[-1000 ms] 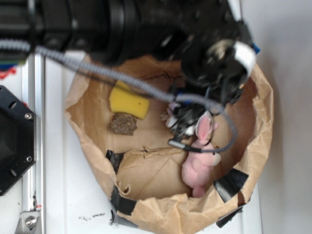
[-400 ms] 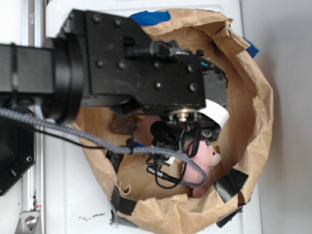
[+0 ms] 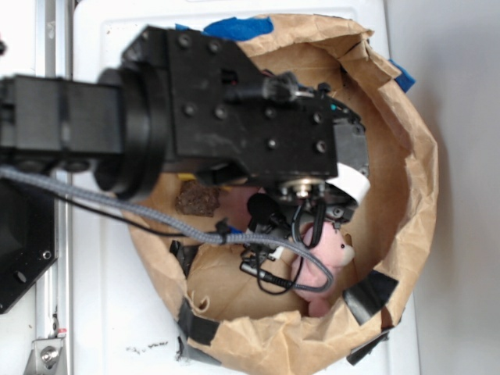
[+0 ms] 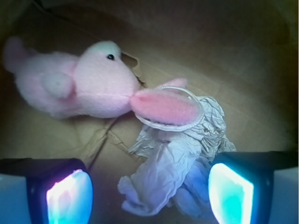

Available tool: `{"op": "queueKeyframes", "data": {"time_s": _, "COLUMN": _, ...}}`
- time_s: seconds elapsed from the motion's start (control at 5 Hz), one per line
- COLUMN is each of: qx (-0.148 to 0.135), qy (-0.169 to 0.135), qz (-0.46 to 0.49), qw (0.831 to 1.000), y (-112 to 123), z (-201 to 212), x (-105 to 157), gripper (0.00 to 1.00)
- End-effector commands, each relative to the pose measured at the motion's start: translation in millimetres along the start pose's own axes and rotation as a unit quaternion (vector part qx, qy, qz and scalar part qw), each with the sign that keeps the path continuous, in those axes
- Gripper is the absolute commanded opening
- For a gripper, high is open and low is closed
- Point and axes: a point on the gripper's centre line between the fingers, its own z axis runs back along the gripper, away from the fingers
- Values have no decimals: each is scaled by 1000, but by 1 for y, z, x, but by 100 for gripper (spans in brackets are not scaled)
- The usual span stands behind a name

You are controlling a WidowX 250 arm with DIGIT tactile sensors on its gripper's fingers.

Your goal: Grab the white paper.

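In the wrist view the white paper, a wrinkled wad, lies on the brown bag floor between my two glowing fingers. My gripper is open, with the wad nearer the right finger and no finger pressing it. The pink plush rabbit lies just beyond, one ear draped over the far end of the paper. In the exterior view the black arm hangs over the bag. It hides both the paper and the gripper there.
The bag's paper walls ring the work area, patched with black tape. A brown lump sits at the bag's left side, partly under the arm. A grey cable loops across. A metal rail runs along the left.
The arm has swung down and left over the bag, covering the yellow sponge and the paper in the exterior view. Since 0.4 s ago it has shifted only slightly.
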Motion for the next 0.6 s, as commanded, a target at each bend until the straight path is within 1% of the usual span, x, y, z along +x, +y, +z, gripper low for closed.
{"op": "queueKeyframes", "data": {"time_s": 0.0, "qx": 23, "qy": -2, "qz": 7, "qw": 1000, "y": 4, "z": -7, "x": 5, "gripper": 100}}
{"op": "queueKeyframes", "data": {"time_s": 0.2, "qx": 26, "qy": -3, "qz": -10, "qw": 1000, "y": 5, "z": -20, "x": 1, "gripper": 100}}
{"op": "queueKeyframes", "data": {"time_s": 0.4, "qx": 26, "qy": 1, "qz": 1, "qw": 1000, "y": 5, "z": -25, "x": 0, "gripper": 0}}
